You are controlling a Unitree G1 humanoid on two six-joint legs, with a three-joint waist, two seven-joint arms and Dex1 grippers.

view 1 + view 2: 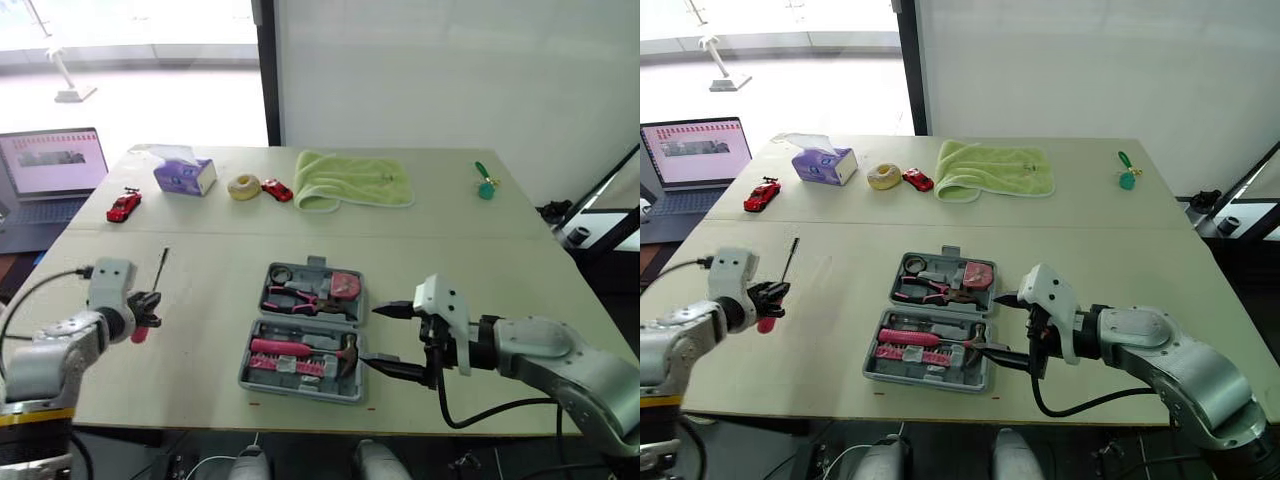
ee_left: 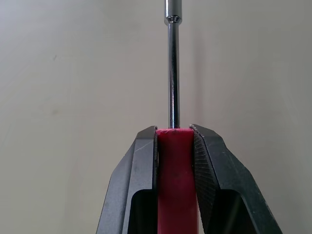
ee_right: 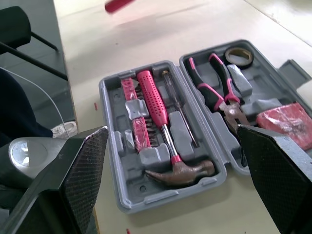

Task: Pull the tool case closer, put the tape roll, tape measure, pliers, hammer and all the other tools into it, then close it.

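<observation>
My left fingers (image 2: 144, 165) pinch the screwdriver (image 2: 173, 73) by its red handle, shaft pointing away from me; right fingers (image 3: 83, 170) spread beside the open tool case (image 3: 161, 195).

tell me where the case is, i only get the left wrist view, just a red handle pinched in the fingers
observer: the tool case lies open on the table, to the right of the left gripper that holds the screwdriver.
operator: hammer packed yet
observer: yes, the hammer lies in the half of the case nearer the robot.
operator: and the right gripper
observer: the right gripper is open and holds nothing, at the case's right edge.
</observation>
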